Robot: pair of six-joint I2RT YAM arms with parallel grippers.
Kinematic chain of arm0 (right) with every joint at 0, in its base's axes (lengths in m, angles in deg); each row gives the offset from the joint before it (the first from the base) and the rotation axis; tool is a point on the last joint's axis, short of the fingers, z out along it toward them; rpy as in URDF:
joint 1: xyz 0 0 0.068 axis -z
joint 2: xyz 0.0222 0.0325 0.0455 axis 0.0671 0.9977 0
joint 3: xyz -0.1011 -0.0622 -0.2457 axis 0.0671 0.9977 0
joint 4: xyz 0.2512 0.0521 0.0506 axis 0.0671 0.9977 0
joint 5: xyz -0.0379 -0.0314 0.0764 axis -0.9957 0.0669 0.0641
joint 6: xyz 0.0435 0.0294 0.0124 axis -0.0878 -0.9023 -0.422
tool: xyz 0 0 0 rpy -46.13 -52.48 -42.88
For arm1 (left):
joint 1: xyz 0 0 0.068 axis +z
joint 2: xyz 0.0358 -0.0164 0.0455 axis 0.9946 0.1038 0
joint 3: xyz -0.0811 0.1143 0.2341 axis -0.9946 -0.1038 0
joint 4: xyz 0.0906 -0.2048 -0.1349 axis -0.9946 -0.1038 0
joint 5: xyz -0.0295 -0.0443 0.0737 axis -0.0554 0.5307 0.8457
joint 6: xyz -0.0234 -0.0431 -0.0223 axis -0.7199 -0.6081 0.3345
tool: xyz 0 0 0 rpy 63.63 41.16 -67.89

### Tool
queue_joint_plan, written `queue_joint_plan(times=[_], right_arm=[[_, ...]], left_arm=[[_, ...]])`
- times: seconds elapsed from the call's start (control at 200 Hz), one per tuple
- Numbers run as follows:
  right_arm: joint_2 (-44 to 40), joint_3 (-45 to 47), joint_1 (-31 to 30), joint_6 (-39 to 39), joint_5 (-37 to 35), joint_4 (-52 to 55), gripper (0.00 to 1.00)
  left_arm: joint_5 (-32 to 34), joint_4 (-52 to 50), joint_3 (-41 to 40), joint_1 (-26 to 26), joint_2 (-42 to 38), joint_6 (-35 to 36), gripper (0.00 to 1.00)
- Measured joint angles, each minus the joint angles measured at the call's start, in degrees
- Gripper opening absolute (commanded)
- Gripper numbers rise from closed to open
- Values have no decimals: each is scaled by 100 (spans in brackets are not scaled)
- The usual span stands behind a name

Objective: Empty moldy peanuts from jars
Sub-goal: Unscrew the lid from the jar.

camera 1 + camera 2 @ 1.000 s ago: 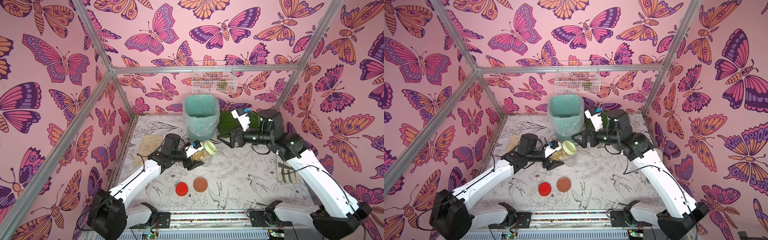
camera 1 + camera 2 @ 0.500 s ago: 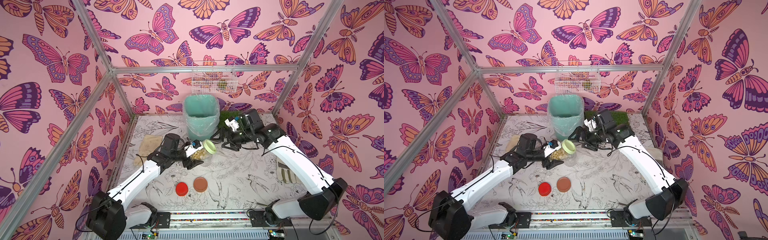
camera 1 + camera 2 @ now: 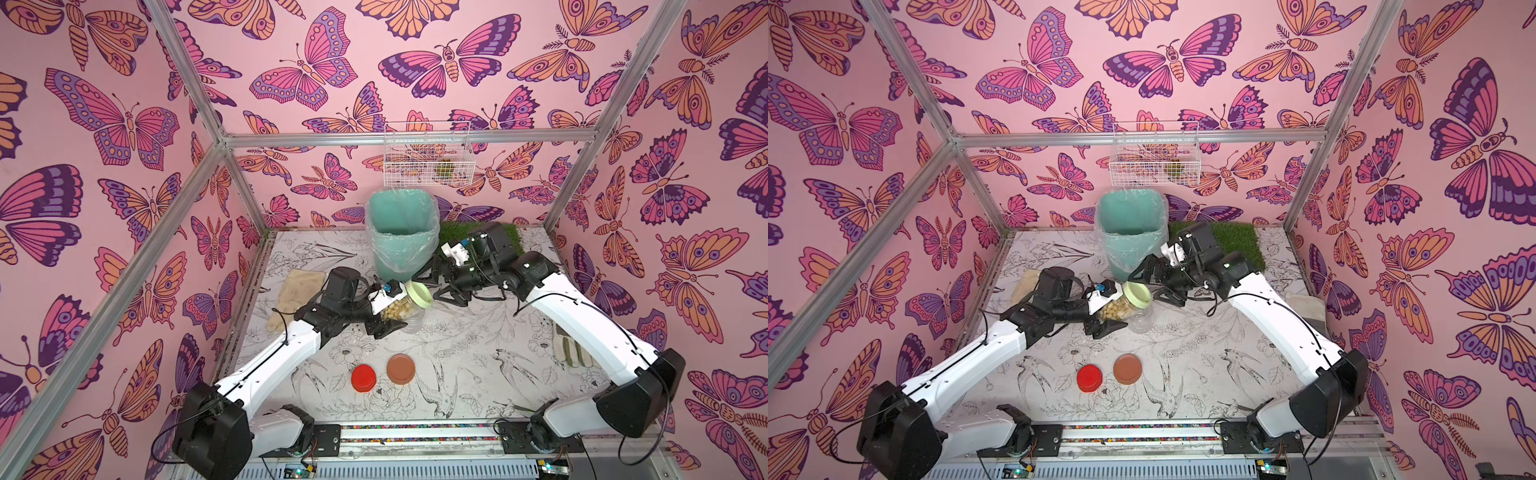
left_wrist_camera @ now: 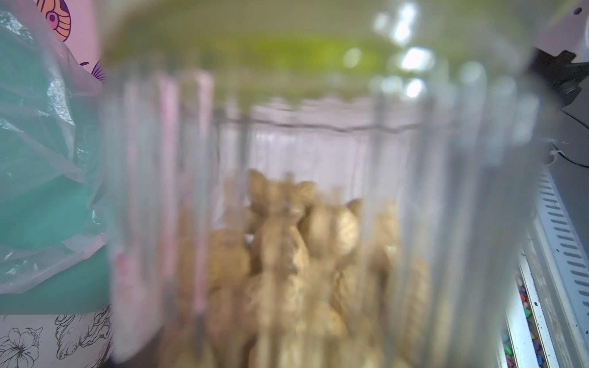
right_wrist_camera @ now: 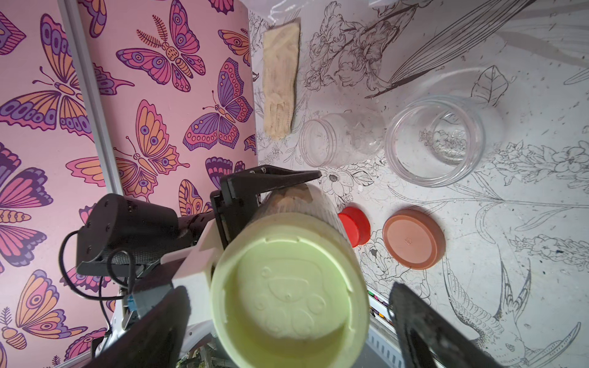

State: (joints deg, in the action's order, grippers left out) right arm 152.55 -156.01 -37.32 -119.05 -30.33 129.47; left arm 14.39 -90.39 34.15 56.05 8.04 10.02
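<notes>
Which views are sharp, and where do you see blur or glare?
Left wrist view: the green-lidded jar sits too close, so its wall and the peanuts are out of focus, with white glare spots near the lid. Right wrist view: sharp on the two empty jars and the table drawing. Both top views: evenly lit and sharp, only soft shadows.

Arms [image 3: 274,363] are white with black joints [image 3: 212,424] (thin black cables [image 3: 286,332] trailing), apparently blue wrist plugs [image 3: 388,286].
</notes>
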Motion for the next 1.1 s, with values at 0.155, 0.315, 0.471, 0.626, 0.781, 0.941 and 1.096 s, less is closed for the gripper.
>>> queue_joint_plan(times=[0.155, 0.315, 0.471, 0.626, 0.781, 0.941, 1.096], right_arm=[[186, -33, -111, 20, 13, 20, 99], [201, -33, -127, 28, 13, 28, 99], [201, -37, -133, 105, 13, 37, 90], [201, -59, -162, 175, 13, 46, 81], [201, -63, -177, 195, 13, 52, 72], [201, -63, -177, 234, 13, 72, 55], [201, -70, -166, 579, 50, 83, 36]], left_arm=[[-2, 0, -2, 0, 0, -2, 0], [-2, 0, -13, 0, 0, -2, 0], [0, 2, -24, 0, 0, -2, 0], [-2, 2, -59, -9, 2, -4, 0], [0, 2, -59, -9, 7, -4, 0], [4, 7, -63, -9, 13, -2, 0], [-4, 9, -66, -11, 13, -4, 0]])
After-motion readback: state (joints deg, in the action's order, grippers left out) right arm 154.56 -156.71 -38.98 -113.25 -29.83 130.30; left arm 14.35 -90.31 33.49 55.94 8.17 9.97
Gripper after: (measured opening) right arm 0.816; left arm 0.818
